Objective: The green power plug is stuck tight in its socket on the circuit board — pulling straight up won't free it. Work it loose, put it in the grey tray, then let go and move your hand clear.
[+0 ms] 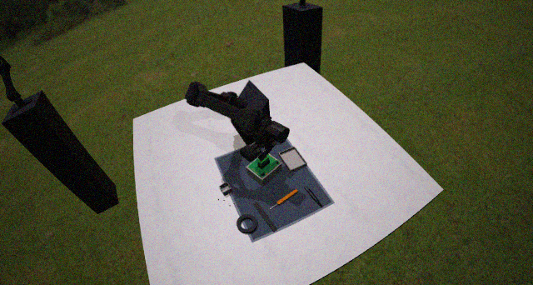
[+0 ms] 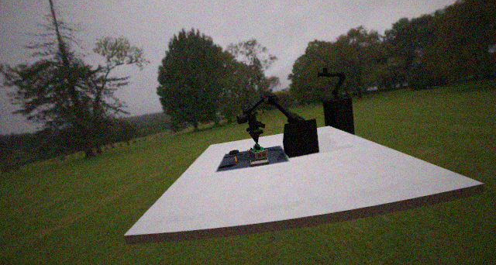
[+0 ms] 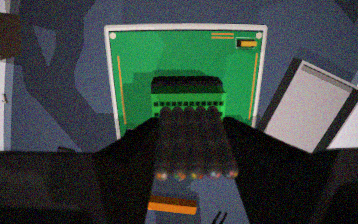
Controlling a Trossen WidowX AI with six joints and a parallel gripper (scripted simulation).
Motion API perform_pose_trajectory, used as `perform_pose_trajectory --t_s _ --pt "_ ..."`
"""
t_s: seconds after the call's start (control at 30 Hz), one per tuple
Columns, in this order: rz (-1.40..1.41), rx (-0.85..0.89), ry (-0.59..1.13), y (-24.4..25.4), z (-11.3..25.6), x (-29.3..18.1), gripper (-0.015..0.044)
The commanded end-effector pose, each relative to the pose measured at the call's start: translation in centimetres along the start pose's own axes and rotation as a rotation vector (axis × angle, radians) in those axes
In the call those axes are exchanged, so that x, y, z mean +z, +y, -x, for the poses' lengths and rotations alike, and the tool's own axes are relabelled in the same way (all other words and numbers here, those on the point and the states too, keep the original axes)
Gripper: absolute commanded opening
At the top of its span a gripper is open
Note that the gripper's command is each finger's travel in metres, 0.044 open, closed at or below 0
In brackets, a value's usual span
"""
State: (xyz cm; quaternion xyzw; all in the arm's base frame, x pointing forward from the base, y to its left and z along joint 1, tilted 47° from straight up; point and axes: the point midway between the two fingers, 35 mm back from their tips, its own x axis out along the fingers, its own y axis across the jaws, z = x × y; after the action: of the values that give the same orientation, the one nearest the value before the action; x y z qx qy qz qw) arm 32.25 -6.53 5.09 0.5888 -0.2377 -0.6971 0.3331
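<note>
Evidently the gripper [image 1: 264, 155] [image 2: 256, 142] [image 3: 190, 125] is clamped on the green power plug [image 3: 189, 99], seemingly to rock it loose, since it sits in the black socket [image 3: 187, 84], away from the desk's [image 1: 366, 160] [image 2: 310, 187] edges.

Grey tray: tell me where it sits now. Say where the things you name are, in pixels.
In the top view, the grey tray [image 1: 293, 159] [image 3: 310, 106] lies on the blue mat [image 1: 310, 181], just right of the green circuit board [image 1: 255, 167] [image 3: 135, 50].

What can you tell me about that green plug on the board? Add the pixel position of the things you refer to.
The green power plug [image 3: 188, 98] is a wide block, plastic by its look, with a row of small dark square holes. Thick dark wires with colourful tips run from it. It sits at the black socket on the circuit board, clamped by the end effector [image 3: 192, 122]. How deep it is seated is hidden.
</note>
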Motion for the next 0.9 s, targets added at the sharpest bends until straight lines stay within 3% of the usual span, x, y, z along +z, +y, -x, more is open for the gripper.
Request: perform_pose_trajectory --t_s 0.0,0.2,0.6,0.87 --pt "0.016 -0.107 0.024 0.8 1.4 0.0 0.0" --pt "0.016 -0.148 0.023 1.1 1.6 0.0 0.0" --pt "0.014 0.115 0.025 -1.2 1.8 0.1 0.0" --pt "0.015 -0.008 0.025 -0.1 1.9 0.0 0.0"
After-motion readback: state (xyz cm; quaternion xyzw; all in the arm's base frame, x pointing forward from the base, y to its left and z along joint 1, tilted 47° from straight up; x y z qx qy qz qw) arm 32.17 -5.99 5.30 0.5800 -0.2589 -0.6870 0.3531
